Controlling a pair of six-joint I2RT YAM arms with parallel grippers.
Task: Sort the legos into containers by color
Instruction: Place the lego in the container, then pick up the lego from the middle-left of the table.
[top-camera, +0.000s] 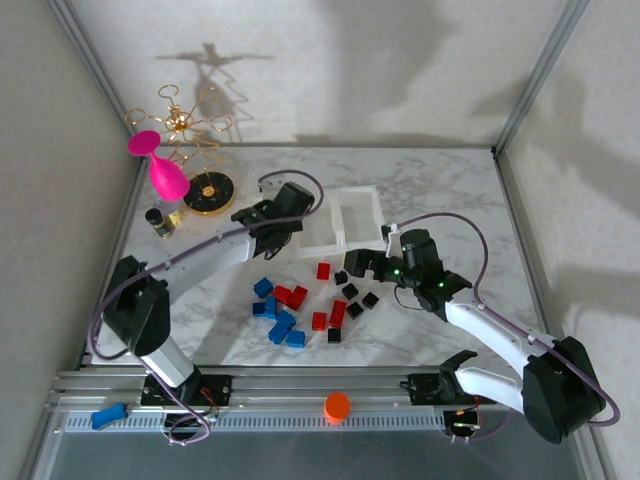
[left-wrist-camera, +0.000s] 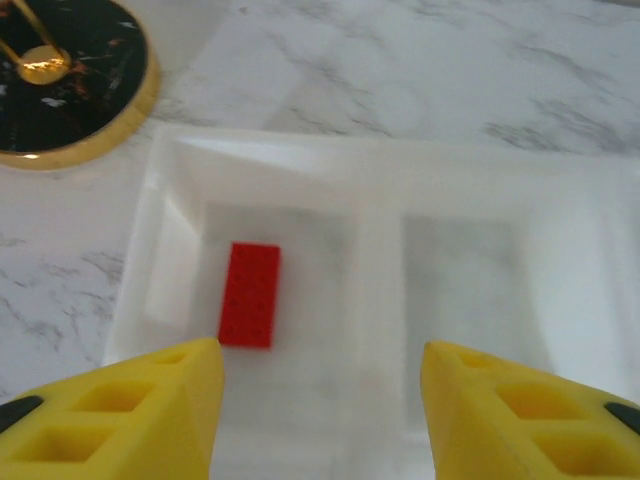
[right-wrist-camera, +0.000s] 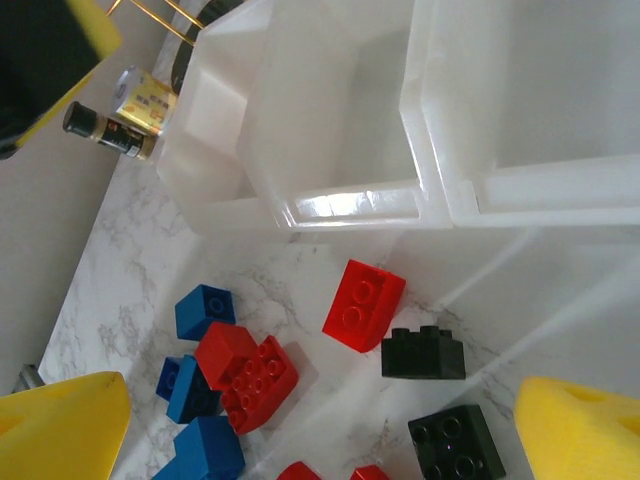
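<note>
The row of clear, white-rimmed square plastic containers sits toward the far middle of the marble worktop. The left gripper hangs over the left end of the containers. In the left wrist view its 2 yellow fingers stand apart with nothing between them. Beyond them, 1 red oblong lego brick lies flat on the floor of the left-hand compartment of the containers; the compartment beside it has no brick in the part that shows.

The right gripper hovers just in front of the containers, on their right side, over the loose legos. Its yellow fingers are spread wide and hold nothing. Below them a red brick lies next to a black brick, both just in front of the containers' near wall.

The remaining red, blue and black legos lie scattered on the worktop in front of the containers, blue ones mostly to the left, black ones to the right. The round black-and-gold stand base is left of the containers, and an orange round cap rests well in front of them.
</note>
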